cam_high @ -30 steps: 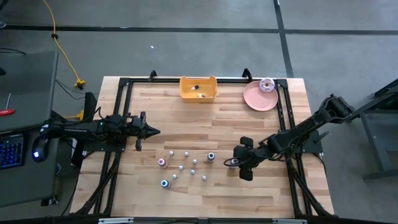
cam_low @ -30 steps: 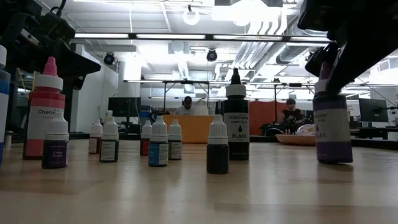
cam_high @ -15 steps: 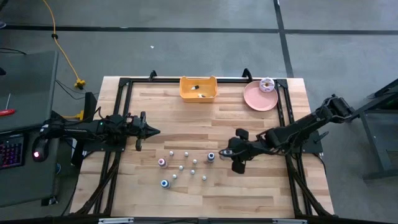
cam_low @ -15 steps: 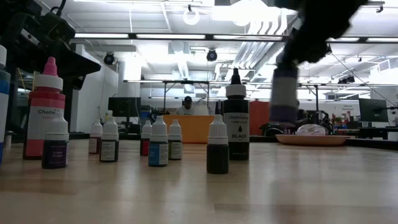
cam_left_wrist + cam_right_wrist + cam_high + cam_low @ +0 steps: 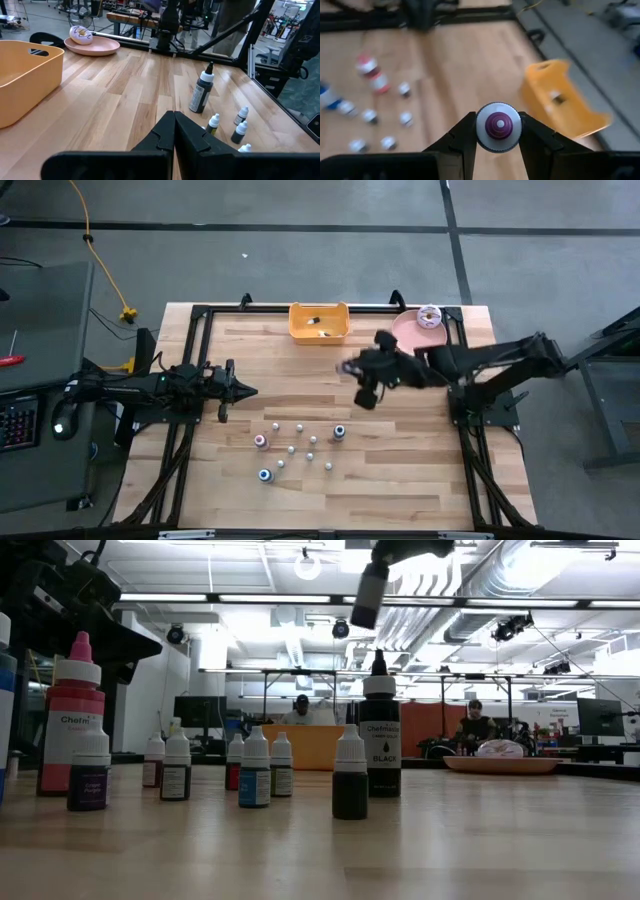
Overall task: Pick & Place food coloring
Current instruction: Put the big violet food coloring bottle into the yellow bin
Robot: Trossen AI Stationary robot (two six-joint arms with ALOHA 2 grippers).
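My right gripper hangs high over the table's middle, shut on a purple food coloring bottle with a whitish cap. Several more food coloring bottles stand upright on their bases on the wooden table, among them a tall black one and a pink one. The yellow bin stands at the far edge. My left gripper waits shut at the table's left, level, its fingers closed on nothing. My right gripper pinches the purple bottle by its cap, between its two fingers, one on each side. The bottle is lifted clear of the table and hangs tilted below the fingers, its bottom lowest.
A pink plate with a donut sits at the far right corner. Black frame rails run along the table's left, right and far sides. Bare wood lies between the bottles and the bin.
My right gripper has risen from the table to the right of the bottle group and swung toward the far edge and the yellow bin, tipping more level. The purple bottle, which stood on the table, has gone up with it, lifted clear and tilted.
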